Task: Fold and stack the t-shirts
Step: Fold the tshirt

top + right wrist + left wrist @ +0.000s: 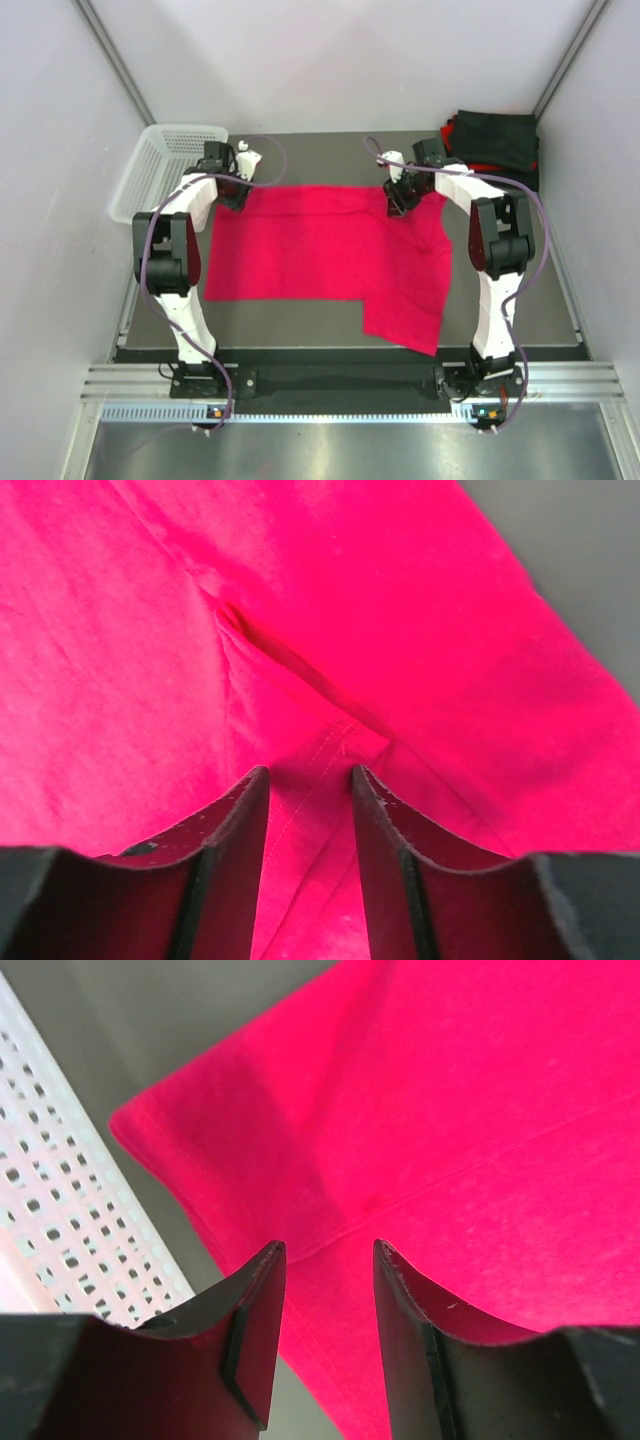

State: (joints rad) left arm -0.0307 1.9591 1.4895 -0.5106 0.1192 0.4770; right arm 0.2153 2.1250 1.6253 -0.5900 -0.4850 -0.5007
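The crimson red t-shirt lies spread flat on the dark table, with one part reaching toward the near right. My left gripper is at the shirt's far-left corner. In the left wrist view it is open, with the red hem below and between the fingers. My right gripper is at the shirt's far edge, right of centre. In the right wrist view it is open over a stitched seam and fold. The black t-shirts lie piled at the far right corner.
A white plastic mesh basket stands at the far left, close beside my left gripper, and also shows in the left wrist view. Grey walls close in the table on three sides. Bare table lies in front of the shirt.
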